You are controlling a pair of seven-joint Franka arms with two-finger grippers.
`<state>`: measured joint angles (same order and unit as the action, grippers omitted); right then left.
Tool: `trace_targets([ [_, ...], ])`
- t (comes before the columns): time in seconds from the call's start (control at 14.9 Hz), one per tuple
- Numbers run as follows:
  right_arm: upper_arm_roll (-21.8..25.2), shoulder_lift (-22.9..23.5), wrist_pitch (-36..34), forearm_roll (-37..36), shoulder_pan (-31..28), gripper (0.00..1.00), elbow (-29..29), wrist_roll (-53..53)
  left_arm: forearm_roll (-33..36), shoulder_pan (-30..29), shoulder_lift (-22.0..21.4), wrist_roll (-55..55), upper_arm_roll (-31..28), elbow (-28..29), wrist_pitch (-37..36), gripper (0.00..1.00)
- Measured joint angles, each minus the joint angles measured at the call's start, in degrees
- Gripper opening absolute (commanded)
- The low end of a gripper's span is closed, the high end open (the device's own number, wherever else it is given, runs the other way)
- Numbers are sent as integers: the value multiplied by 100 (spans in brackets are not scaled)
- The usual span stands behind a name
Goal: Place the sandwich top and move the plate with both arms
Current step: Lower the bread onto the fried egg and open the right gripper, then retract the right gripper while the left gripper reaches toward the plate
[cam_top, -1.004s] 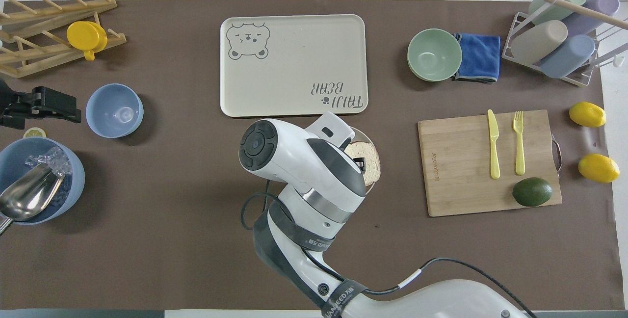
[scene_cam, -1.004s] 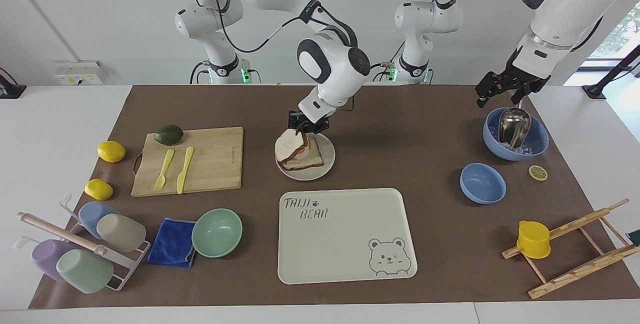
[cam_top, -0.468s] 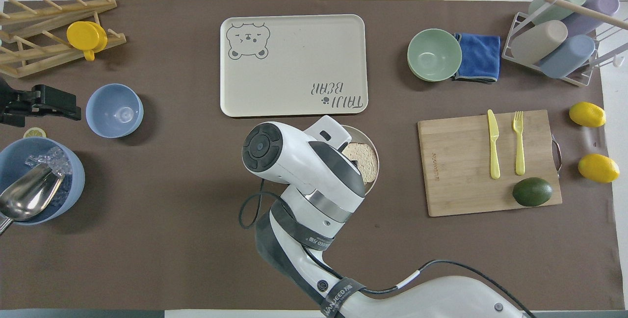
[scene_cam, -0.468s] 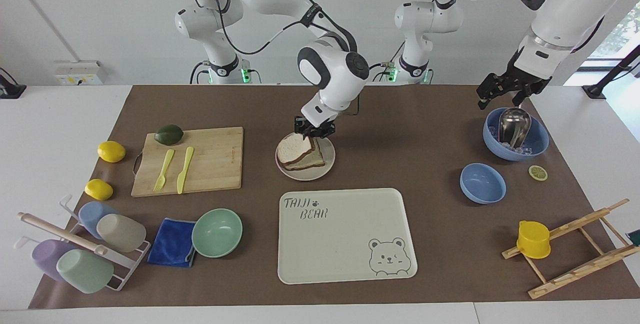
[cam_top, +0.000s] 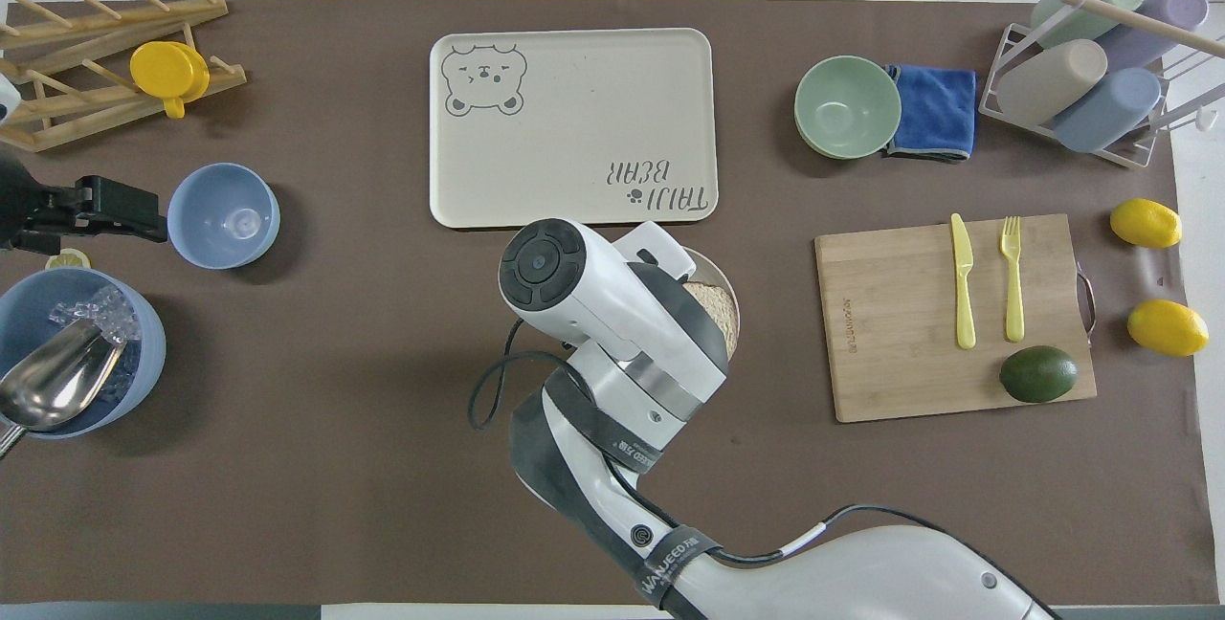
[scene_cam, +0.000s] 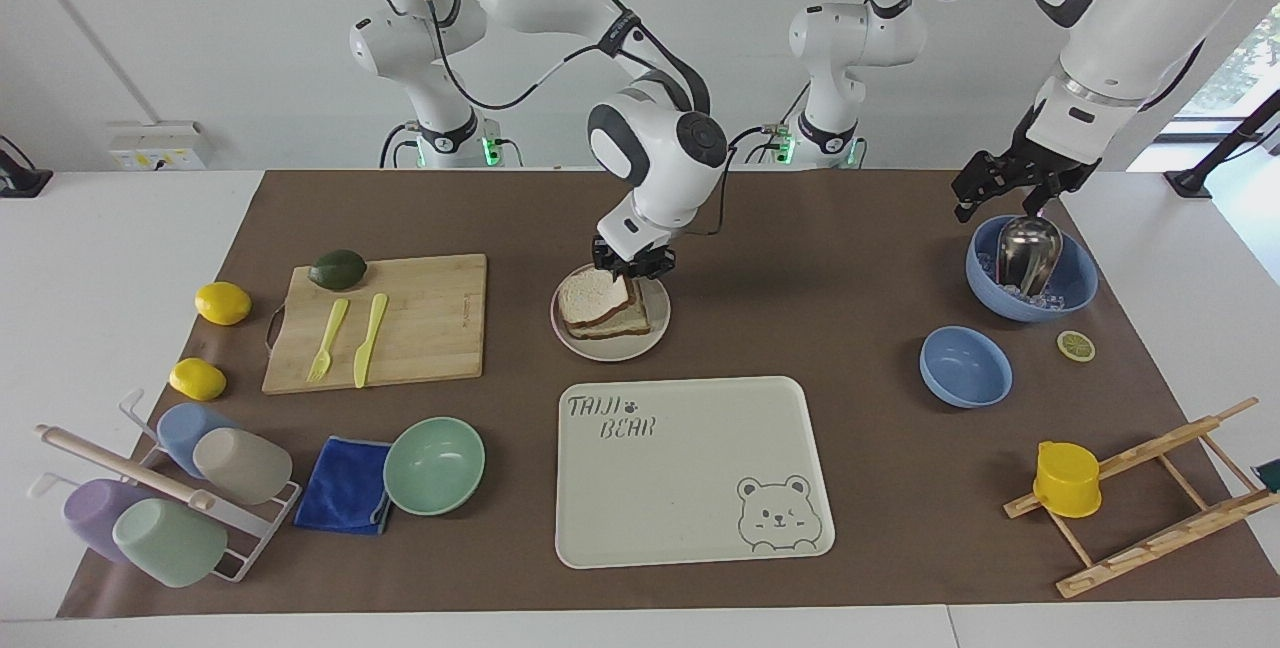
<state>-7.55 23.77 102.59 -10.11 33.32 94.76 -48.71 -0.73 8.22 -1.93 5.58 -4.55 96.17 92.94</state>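
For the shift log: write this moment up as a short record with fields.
top slice: lying on the sandwich
plate: under the sandwich, nearer the robots than the tray
right gripper: at the slice's edge nearest the robots
left gripper: open, over the blue bowl holding ice and a scoop; waiting
plate move: not yet begun

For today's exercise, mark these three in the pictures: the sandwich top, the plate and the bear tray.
sandwich top point(scene_cam: 592, 298), facing view, middle of its pale face.
plate point(scene_cam: 655, 326), facing view, bare rim beside the bread.
bear tray point(cam_top: 574, 113), overhead view, bare centre.
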Motion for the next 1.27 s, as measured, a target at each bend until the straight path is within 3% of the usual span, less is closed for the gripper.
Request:
trace_targets([
  [0.67,7,-179,345,463,-147,100,-44,-1,-41,0,-276,0,17,748,596,100],
  [0.94,16,-829,283,620,-1054,100,-66,661,-393,9,-279,-2,57,1090,1015,100],
  [1.27,31,-1540,-445,715,-2176,100,-92,2017,-1113,356,-273,-8,119,1667,1730,100],
])
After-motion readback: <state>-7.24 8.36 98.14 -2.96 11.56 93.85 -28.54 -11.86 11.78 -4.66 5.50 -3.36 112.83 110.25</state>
